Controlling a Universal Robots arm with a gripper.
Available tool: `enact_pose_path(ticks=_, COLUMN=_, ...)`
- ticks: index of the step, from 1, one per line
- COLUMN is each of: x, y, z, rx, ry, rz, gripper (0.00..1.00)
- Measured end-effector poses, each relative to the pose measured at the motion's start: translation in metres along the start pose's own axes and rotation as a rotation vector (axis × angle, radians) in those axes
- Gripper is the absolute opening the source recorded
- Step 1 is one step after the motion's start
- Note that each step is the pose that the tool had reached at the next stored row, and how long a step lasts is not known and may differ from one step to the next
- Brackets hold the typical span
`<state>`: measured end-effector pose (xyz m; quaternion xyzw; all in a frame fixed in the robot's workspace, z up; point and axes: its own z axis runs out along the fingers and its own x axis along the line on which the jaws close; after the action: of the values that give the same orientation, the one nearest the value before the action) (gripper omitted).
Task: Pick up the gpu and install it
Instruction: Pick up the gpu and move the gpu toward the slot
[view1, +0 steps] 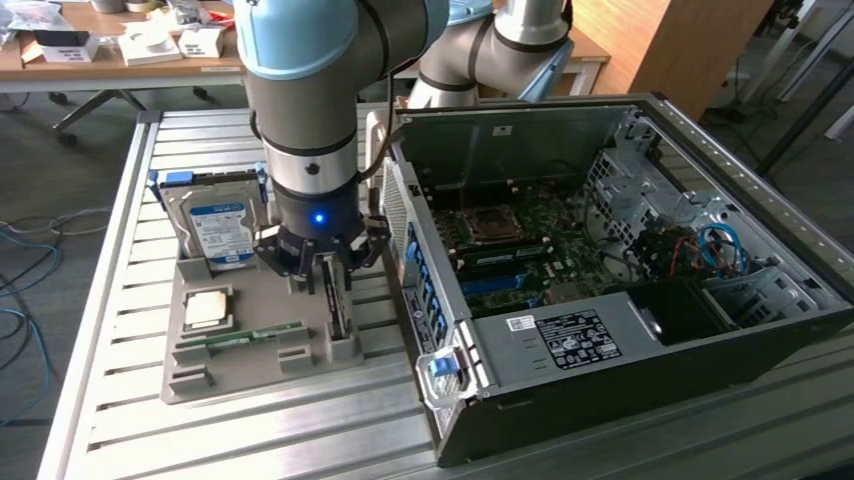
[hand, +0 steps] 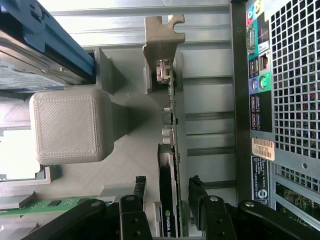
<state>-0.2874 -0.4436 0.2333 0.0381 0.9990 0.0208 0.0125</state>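
Wrist view: looking down between widely spread jaws, with the thin flat dark-green circuit-board gpu (hand: 169, 200) standing on edge in the gap. A black finger (hand: 140, 192) on either side of it, a sliver of space left to each, pinching nothing. Running on past the jaws to a pale silver metal bracket (hand: 162, 45), all slotted into the grey ribbed plastic holder (hand: 125, 125). Reads "nVIDIA" beside a green logo on the card's edge, right between the jaws. Off to one side of the jaws, the perforated back of the black desktop computer case (hand: 295, 100), bearing a small tan sticker (hand: 262, 148) with print too fine to read.

Exterior view: jaws poised low over the same card (view1: 339, 312) above the slatted metal table (view1: 267, 430). Just beside the jaws, a boxy hard drive (view1: 220, 230) with a blue-white label, writing illegible. White label (view1: 574, 337) on the case likewise unreadable.
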Motion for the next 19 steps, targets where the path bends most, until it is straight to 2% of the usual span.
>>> enact_pose_path(ticks=19, x=0.0002, y=0.0028, z=0.0008, rx=0.0000, ry=0.0000, rz=0.000, gripper=0.46)
